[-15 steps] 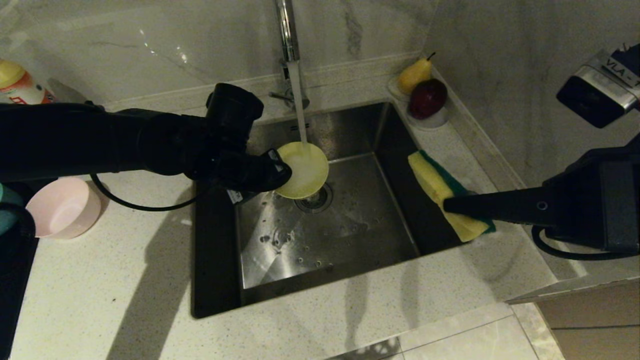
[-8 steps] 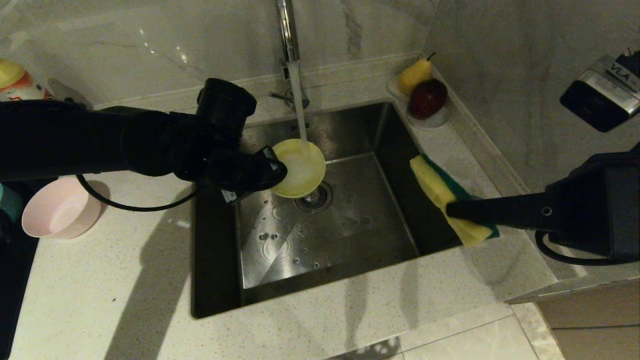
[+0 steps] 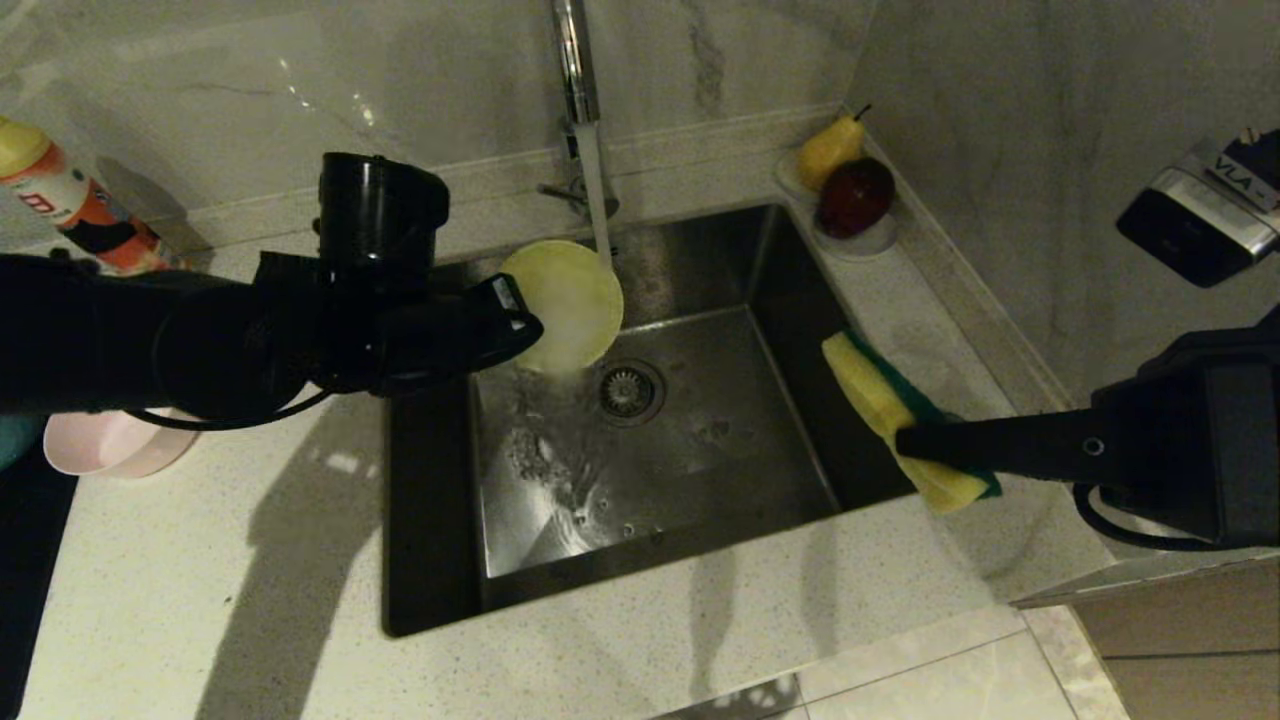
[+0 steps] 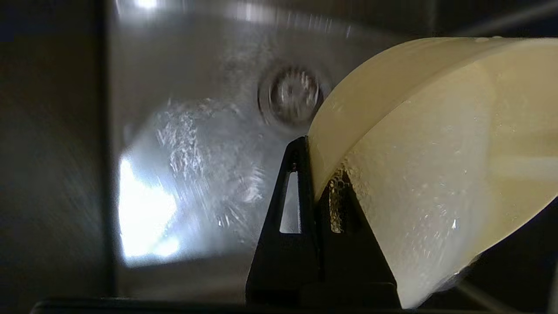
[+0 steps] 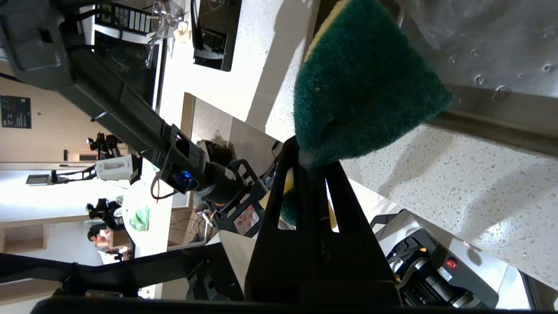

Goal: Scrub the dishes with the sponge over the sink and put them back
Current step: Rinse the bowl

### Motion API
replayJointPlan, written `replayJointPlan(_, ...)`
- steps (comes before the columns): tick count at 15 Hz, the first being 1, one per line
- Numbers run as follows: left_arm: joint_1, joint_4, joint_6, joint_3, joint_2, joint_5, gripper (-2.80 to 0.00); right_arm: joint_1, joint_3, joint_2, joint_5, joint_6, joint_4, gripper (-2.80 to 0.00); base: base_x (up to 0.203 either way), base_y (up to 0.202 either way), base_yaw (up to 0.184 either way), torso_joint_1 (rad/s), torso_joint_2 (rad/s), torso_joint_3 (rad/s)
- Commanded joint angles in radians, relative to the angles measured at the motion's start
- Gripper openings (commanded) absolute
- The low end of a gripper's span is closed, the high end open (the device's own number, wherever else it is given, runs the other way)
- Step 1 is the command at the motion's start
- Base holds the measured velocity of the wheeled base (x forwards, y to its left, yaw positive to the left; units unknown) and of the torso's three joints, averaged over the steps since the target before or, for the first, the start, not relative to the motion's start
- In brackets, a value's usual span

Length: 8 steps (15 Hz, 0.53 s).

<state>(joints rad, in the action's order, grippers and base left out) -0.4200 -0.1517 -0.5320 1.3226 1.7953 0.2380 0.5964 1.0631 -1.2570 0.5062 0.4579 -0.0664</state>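
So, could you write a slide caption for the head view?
Left gripper tips the yellow bowl under the running tap; right gripper holds the sponge.

Kitchen mock-up in a robotics lab: steel sink (image 3: 700, 470) with running chrome tap (image 3: 575, 70), speckled stone worktop (image 3: 250, 600), marble splashback (image 3: 300, 90); right wrist view shows other robot rigs (image 5: 130, 117) behind.

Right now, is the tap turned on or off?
On. A stream of water runs from the tap onto the yellow bowl and splashes into the sink below.
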Motion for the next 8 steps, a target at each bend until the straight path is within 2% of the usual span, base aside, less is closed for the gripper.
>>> replayJointPlan(1,0.028,-0.217,0.082,-0.123,-0.068,0.006,-2.80,0.000,-0.008,-0.004,0.003,0.002,0.003,-2.80,0.000,0.000,0.000,0.000,0.00,0.000)
replayJointPlan(4,0.077,-0.403,0.148,-0.236,-0.121,0.006,-2.80,0.000,-0.008,-0.013,0.003,0.002,0.007,-2.80,0.000,0.000,0.000,0.000,0.00,0.000)
replayJointPlan(8,0.096,-0.599,0.199,-0.330,-0.132,0.005,-2.80,0.001,-0.011,-0.029,0.005,0.004,0.020,-2.80,0.000,0.000,0.000,0.000,0.00,0.000)
